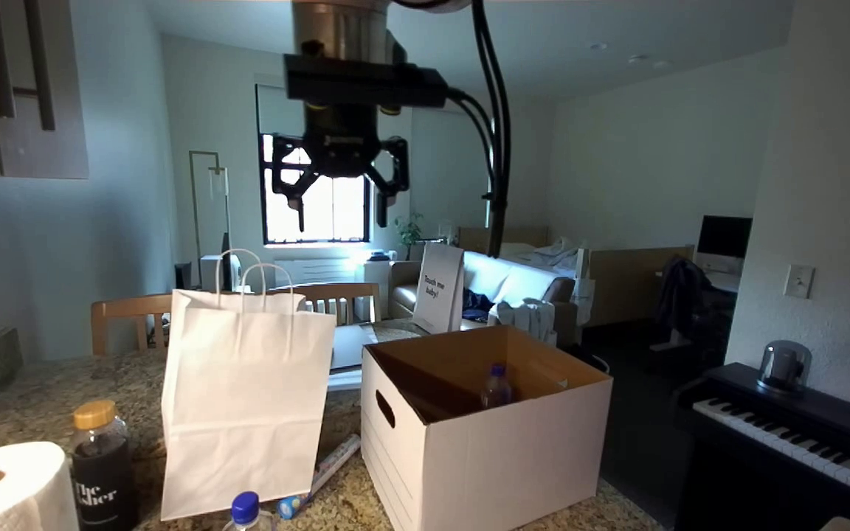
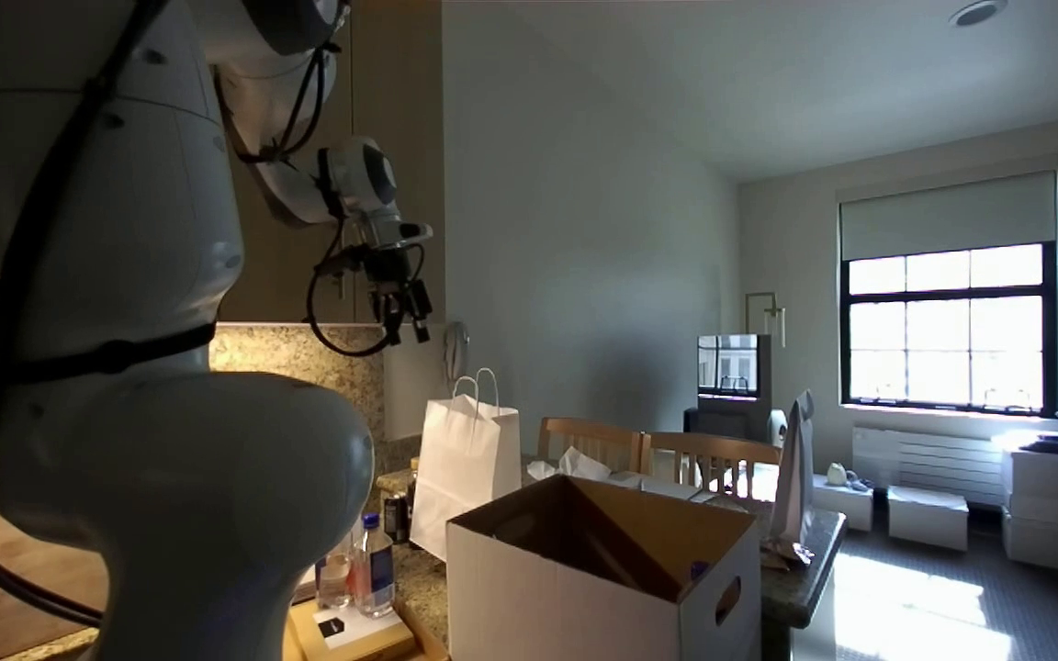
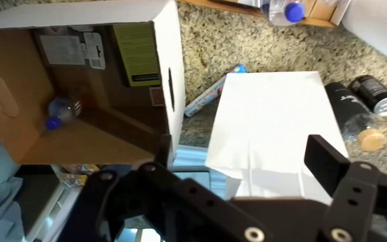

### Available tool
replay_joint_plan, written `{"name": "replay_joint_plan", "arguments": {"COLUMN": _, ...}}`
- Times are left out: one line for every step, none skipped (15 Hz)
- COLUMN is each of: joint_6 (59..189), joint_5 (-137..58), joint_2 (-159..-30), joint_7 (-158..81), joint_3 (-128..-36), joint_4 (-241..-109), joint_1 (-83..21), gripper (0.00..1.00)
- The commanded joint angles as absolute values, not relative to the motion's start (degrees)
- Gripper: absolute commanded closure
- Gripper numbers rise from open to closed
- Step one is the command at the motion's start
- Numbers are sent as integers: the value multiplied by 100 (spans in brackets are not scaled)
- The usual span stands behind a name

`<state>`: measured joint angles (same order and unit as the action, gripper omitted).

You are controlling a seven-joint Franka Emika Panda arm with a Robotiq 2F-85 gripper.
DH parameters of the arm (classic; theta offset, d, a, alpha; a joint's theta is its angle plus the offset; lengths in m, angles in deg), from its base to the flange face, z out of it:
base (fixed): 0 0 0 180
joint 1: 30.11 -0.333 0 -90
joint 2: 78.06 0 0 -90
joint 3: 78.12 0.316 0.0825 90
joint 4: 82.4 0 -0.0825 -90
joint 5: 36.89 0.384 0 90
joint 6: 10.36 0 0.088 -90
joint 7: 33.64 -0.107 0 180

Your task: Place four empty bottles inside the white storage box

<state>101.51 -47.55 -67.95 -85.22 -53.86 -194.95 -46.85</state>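
One bottle (image 1: 497,389) in the box (image 1: 513,472); gripper (image 1: 341,219) high, jaws wide apart.
The wrist view puts the bottle between 7 and 8 o'clock inside; it looks upright, though shadow makes that hard to tell. More bottles (image 2: 375,576) stand at the box's 9 o'clock in an exterior view, partly behind the arm (image 2: 171,477). In both exterior views the gripper hangs at the box's 11 o'clock, above the bag (image 1: 248,413), pointing down.
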Motion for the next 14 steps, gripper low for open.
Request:
{"name": "replay_joint_plan", "arguments": {"joint_6": 10086, "joint_5": -5111, "joint_2": -7637, "joint_7": -8809, "joint_3": -5027, "joint_4": -18845, "joint_1": -4888, "gripper": 0}}
{"name": "replay_joint_plan", "arguments": {"joint_6": 10070, "joint_5": -5130, "joint_2": -7861, "joint_7": -8769, "joint_3": -5011, "joint_4": -18705, "joint_1": -4961, "gripper": 0}}
{"name": "replay_joint_plan", "arguments": {"joint_6": 10092, "joint_5": -5115, "joint_2": -8105, "joint_7": -8714, "joint_3": -5035, "joint_4": -18578, "joint_1": -5031, "gripper": 0}}
{"name": "replay_joint_plan", "arguments": {"joint_6": 10097, "joint_5": -5093, "joint_2": -8325, "joint_7": -8680, "joint_3": -5084, "joint_4": -18457, "joint_1": -5111, "gripper": 0}}
{"name": "replay_joint_plan", "arguments": {"joint_6": 10212, "joint_5": -5088, "joint_2": -8526, "joint_7": -8677, "joint_3": -5155, "joint_4": -18409, "joint_1": -5178, "gripper": 0}}
{"name": "replay_joint_plan", "arguments": {"joint_6": 10362, "joint_5": -5024, "joint_2": -8698, "joint_7": -8584, "joint_3": -5229, "joint_4": -18357, "joint_1": -5242, "gripper": 0}}
{"name": "replay_joint_plan", "arguments": {"joint_6": 10585, "joint_5": -4946, "joint_2": -8860, "joint_7": -8535, "joint_3": -5302, "joint_4": -18357, "joint_1": -5300, "gripper": 0}}
{"name": "replay_joint_plan", "arguments": {"joint_6": 10761, "joint_5": -4956, "joint_2": -9050, "joint_7": -8527, "joint_3": -5377, "joint_4": -18323, "joint_1": -5375, "gripper": 0}}
{"name": "replay_joint_plan", "arguments": {"joint_6": 10914, "joint_5": -4972, "joint_2": -9215, "joint_7": -8537, "joint_3": -5456, "joint_4": -18310, "joint_1": -5451, "gripper": 0}}
{"name": "replay_joint_plan", "arguments": {"joint_6": 11073, "joint_5": -4957, "joint_2": -9357, "joint_7": -8528, "joint_3": -5538, "joint_4": -18313, "joint_1": -5515, "gripper": 0}}
{"name": "replay_joint_plan", "arguments": {"joint_6": 11212, "joint_5": -4965, "joint_2": -9469, "joint_7": -8575, "joint_3": -5620, "joint_4": -18358, "joint_1": -5592, "gripper": 0}}
{"name": "replay_joint_plan", "arguments": {"joint_6": 11298, "joint_5": -5013, "joint_2": -9564, "joint_7": -8600, "joint_3": -5703, "joint_4": -18399, "joint_1": -5677, "gripper": 0}}
{"name": "replay_joint_plan", "arguments": {"joint_6": 11442, "joint_5": -5070, "joint_2": -9634, "joint_7": -8637, "joint_3": -5789, "joint_4": -18501, "joint_1": -5759, "gripper": 0}}
{"name": "replay_joint_plan", "arguments": {"joint_6": 11562, "joint_5": -5121, "joint_2": -9716, "joint_7": -8646, "joint_3": -5873, "joint_4": -18538, "joint_1": -5835, "gripper": 0}}
